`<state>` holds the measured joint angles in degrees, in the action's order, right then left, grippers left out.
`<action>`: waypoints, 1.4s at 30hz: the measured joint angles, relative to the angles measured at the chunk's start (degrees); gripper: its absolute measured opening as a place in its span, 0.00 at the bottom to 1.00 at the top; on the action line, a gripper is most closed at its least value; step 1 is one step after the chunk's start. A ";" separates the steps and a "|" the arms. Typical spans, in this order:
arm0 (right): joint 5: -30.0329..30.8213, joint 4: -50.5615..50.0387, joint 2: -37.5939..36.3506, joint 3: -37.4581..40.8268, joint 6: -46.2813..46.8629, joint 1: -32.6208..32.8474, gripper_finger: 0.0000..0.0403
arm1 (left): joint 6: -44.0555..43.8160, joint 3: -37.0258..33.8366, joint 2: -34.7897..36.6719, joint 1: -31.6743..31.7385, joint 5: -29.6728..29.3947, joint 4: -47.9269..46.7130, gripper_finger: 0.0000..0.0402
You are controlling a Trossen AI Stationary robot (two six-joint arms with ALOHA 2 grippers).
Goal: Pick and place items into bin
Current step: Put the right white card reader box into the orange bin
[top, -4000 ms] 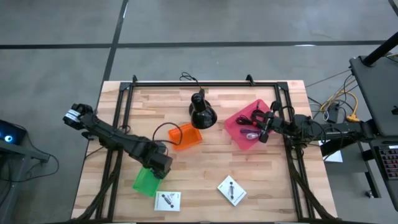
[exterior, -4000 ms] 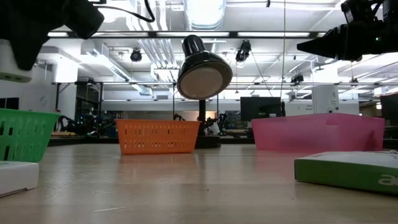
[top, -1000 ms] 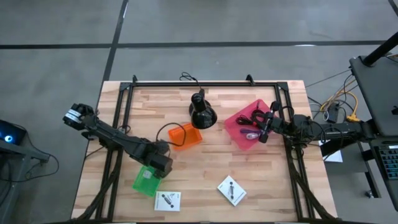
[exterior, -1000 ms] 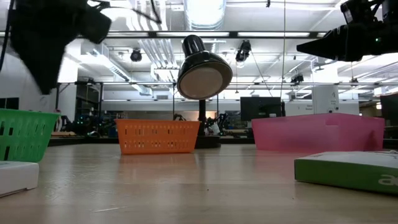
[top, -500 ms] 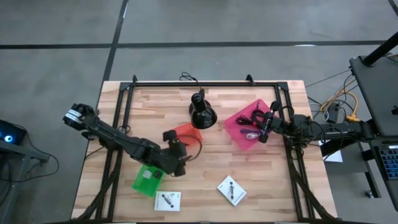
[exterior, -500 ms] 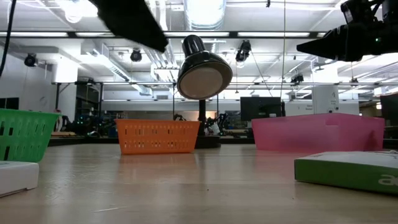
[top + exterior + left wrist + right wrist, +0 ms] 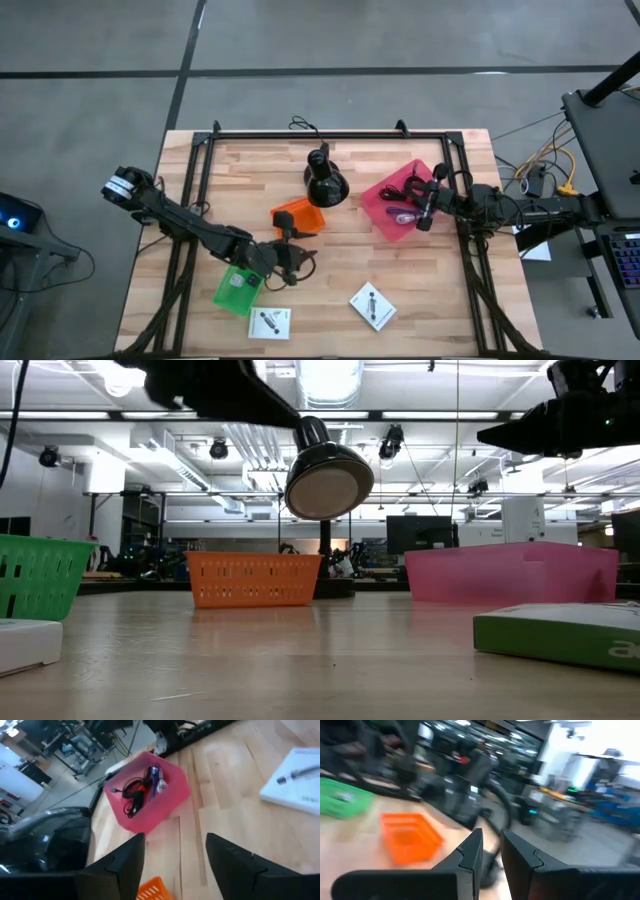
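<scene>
The white square card with black print (image 7: 373, 306) lies flat near the table's front edge, right of and nearest the empty, half-open left gripper (image 7: 300, 262), its printed bar running diagonally.

Arms: two, dark, jointed; loose black cables are seen along both.
Left end effector (image 7: 175, 862): two broad, angular black fingers.
Right end effector (image 7: 491, 862): two black, faceted fingers.
Left arm base: silvery round cap.
</scene>
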<state>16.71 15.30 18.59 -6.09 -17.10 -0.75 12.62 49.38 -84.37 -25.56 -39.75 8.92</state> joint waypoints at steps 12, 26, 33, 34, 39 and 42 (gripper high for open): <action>-46.97 0.36 0.00 -0.42 -1.12 0.10 0.14 | 1.49 -3.86 0.95 0.11 0.24 -0.32 0.06; -33.58 0.48 3.42 -3.19 -0.83 7.52 0.06 | 1.60 -3.53 0.95 0.11 0.22 -0.13 0.02; -15.15 0.23 9.75 -5.75 0.31 14.43 0.02 | 1.64 -3.66 0.95 0.48 0.22 -0.31 0.02; -14.04 0.11 10.81 -6.42 1.24 15.53 0.02 | 1.64 -3.66 0.95 0.48 0.22 -0.31 0.02; -12.53 -0.02 18.32 -9.51 2.82 24.01 0.02 | 1.45 -3.62 0.96 0.48 0.22 -0.30 0.02; -3.55 -0.24 23.75 -11.50 4.25 30.86 0.02 | 1.33 -3.55 0.95 0.48 0.35 -0.09 0.03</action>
<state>13.17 15.06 42.34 -17.59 -12.85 30.10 13.96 45.82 -83.42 -25.08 -39.39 8.83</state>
